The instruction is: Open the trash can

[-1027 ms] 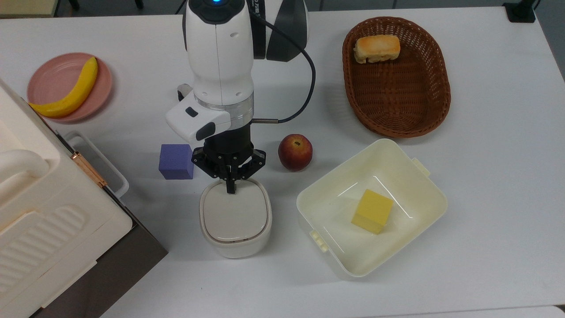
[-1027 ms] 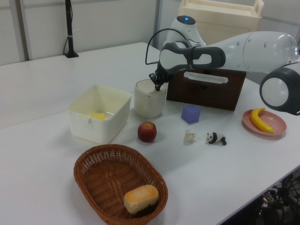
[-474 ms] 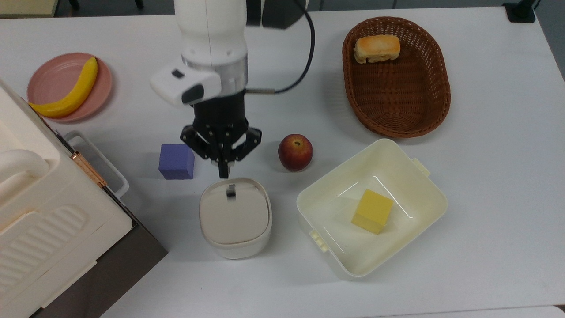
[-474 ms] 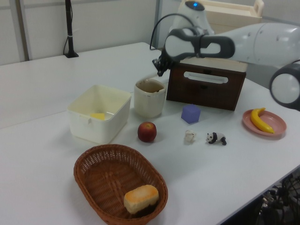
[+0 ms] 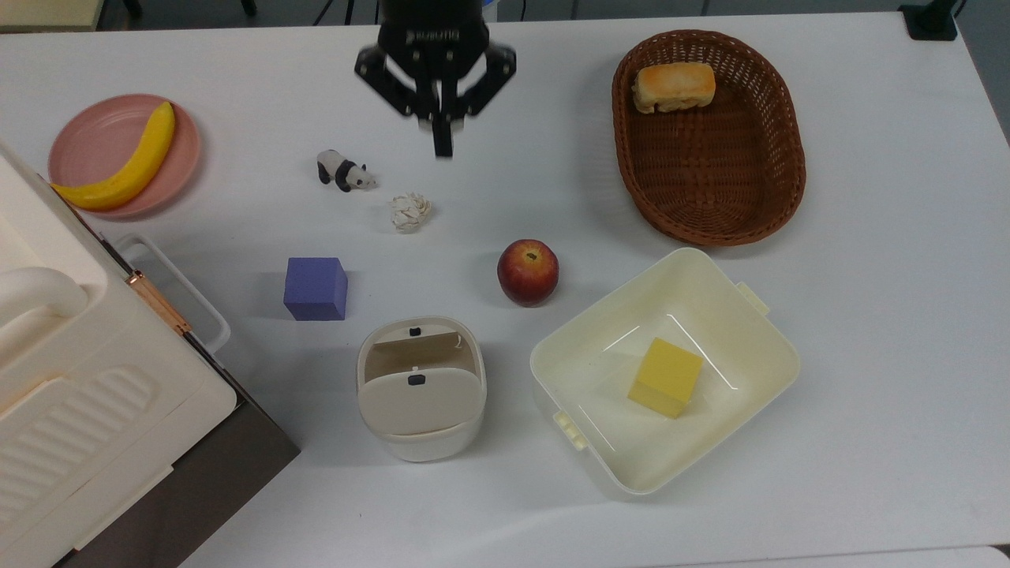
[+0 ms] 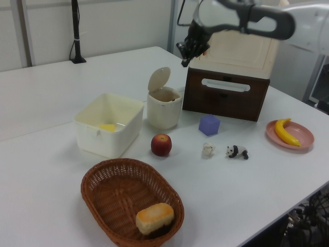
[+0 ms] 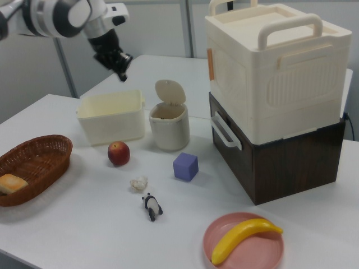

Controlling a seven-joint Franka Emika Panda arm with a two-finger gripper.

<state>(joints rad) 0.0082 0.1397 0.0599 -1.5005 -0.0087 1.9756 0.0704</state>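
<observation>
The trash can (image 5: 419,443) is a small white rounded-square bin near the table's front, between the purple cube and the cream tub. Its grey-beige lid (image 5: 418,399) stands tilted up, so the inside of the bin (image 5: 417,350) is exposed. The left view shows the lid (image 6: 158,78) raised above the trash can (image 6: 164,110), and the right view shows the same trash can (image 7: 168,129). My gripper (image 5: 443,147) hangs high and far from the bin, toward the top view's top, fingers pressed together and holding nothing. It also appears as the gripper (image 6: 184,63) and the gripper (image 7: 122,77).
An apple (image 5: 528,272), a purple cube (image 5: 316,288), a toy panda (image 5: 344,171) and a paper ball (image 5: 409,212) lie around the bin. A cream tub (image 5: 544,386) holds a yellow block (image 5: 665,377). Farther off are a basket (image 5: 710,213), a pink plate (image 5: 87,134) and a big cream appliance (image 5: 71,394).
My gripper lifted off the lid's button and pulled back high toward the top view's top. The lid sprang from flat to tilted open.
</observation>
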